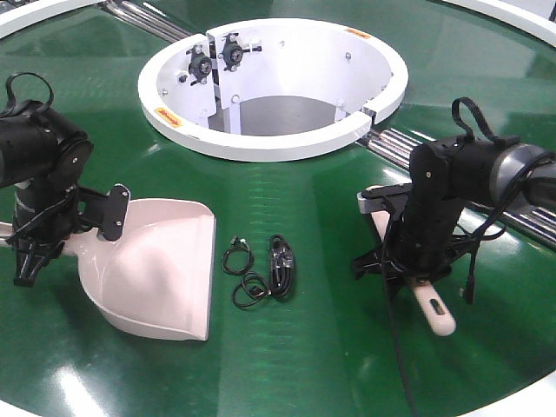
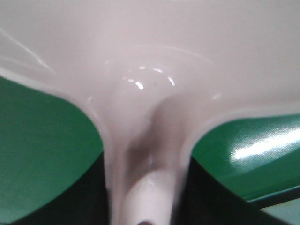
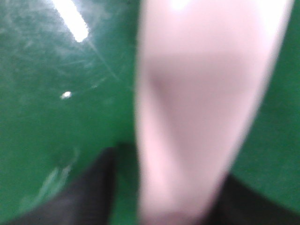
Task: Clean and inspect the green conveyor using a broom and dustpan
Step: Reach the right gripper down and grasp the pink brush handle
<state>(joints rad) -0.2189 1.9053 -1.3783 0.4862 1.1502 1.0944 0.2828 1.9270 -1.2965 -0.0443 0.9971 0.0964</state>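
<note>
The pale pink dustpan [image 1: 165, 269] lies on the green conveyor [image 1: 304, 365] at the left, its mouth facing right. My left gripper [image 1: 30, 252] is shut on the dustpan's handle [image 2: 145, 183], with a dark finger [image 2: 89, 197] pressed against each side. At the right the broom [image 1: 434, 311] lies on the belt, mostly hidden under my right arm. My right gripper [image 1: 408, 274] straddles the broom [image 3: 201, 103]. It is open, and green shows between its left finger [image 3: 89, 187] and the handle.
Black cable scraps [image 1: 265, 269] lie on the belt between the dustpan and the broom. The white-rimmed centre hole [image 1: 278, 143] is at the back. Steel rollers [image 1: 408, 139] run along the seam behind my right arm.
</note>
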